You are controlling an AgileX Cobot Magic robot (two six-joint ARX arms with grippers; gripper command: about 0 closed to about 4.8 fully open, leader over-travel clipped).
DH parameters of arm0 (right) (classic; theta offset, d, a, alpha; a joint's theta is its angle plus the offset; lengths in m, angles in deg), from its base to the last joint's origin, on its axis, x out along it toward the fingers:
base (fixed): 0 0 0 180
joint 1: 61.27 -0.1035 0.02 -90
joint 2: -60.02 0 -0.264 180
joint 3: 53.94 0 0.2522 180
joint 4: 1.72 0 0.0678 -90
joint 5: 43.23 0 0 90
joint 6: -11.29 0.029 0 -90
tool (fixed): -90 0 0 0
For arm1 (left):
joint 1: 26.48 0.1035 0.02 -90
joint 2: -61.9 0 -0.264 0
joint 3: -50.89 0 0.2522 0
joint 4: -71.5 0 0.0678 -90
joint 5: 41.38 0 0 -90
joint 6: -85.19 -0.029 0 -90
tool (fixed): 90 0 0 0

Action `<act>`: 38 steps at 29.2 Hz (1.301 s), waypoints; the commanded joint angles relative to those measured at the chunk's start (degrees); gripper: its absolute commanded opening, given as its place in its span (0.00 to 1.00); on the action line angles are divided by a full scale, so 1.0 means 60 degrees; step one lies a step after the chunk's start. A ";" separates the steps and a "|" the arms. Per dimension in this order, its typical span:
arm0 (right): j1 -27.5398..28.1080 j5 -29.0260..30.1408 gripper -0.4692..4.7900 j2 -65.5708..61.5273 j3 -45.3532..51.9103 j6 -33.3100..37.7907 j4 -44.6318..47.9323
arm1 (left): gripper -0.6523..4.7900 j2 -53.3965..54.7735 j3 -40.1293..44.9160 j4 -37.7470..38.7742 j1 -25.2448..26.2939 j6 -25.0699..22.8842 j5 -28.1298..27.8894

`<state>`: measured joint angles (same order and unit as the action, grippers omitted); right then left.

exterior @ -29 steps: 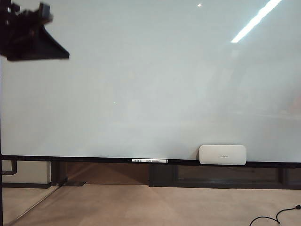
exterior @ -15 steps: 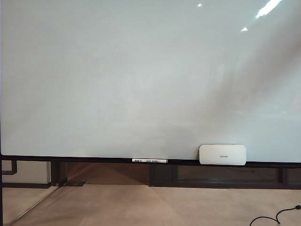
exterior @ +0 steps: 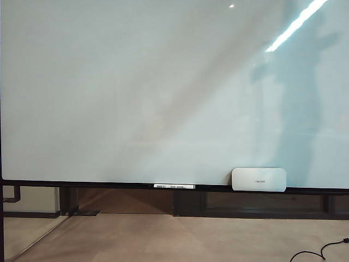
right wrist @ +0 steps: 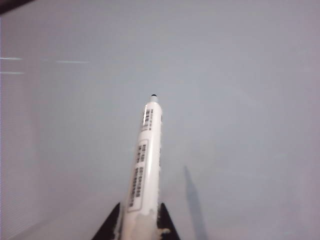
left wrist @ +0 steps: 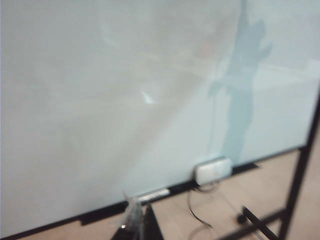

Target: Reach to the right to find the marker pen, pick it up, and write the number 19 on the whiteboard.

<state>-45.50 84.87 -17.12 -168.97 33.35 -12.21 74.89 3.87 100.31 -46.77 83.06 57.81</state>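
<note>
The whiteboard fills the exterior view, and neither gripper shows there. In the right wrist view my right gripper is shut on the marker pen, a white barrel with printed labels. Its dark tip points at the whiteboard, with a clear gap still visible. In the left wrist view my left gripper hangs back from the whiteboard, its fingertips together with nothing between them. The number 19 is not in view on the board.
A white eraser rests on the dark bottom rail, with a white printed label to its left. An arm's shadow falls on the board's right part. A black cable lies on the floor. The board's stand leg is dark.
A dark gripper at the exterior view's top left has gone out of frame. An arm's shadow has come onto the board's right side.
</note>
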 commanded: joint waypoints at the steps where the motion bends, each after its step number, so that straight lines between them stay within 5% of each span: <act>1: -0.1949 -0.1803 0.08 0.0499 -0.0025 -0.1617 -0.1657 | 0.11 -0.0597 -0.0062 -0.0018 -0.0004 -0.0033 -0.0171; 7: -0.5548 -0.4707 0.08 0.0448 0.0018 -0.4102 -0.3581 | 0.11 -0.1293 -0.0597 0.0583 -0.0007 0.0364 0.0273; 10: -0.6335 -0.4546 0.08 0.0153 0.0273 -0.4324 -0.3442 | 0.11 -0.1297 -0.1078 0.1118 -0.0007 -0.0076 -0.0047; 18: -0.6521 -0.4360 0.08 -0.0379 0.1406 -0.4477 -0.1967 | 0.11 -0.1297 -0.1362 0.1016 -0.0004 0.0106 0.0007; 28: -0.6506 -0.3581 0.08 -0.0521 0.3209 -0.4707 0.2215 | 0.11 -0.1253 -0.1341 0.1628 -0.0007 -0.0182 0.0517; 33: -0.6506 -0.4736 0.08 -0.1209 0.3311 -0.4685 0.3512 | 0.11 -0.1184 -0.1341 0.1621 -0.0007 -0.0182 0.0510; 38: -0.6506 -0.4834 0.08 -0.1854 0.3311 -0.4645 0.4000 | 0.11 -0.0805 -0.1341 0.1617 -0.0004 -0.0441 0.0510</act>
<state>-84.38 55.93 -27.99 -148.93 5.42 9.80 69.36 -4.02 110.58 -46.77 81.66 60.59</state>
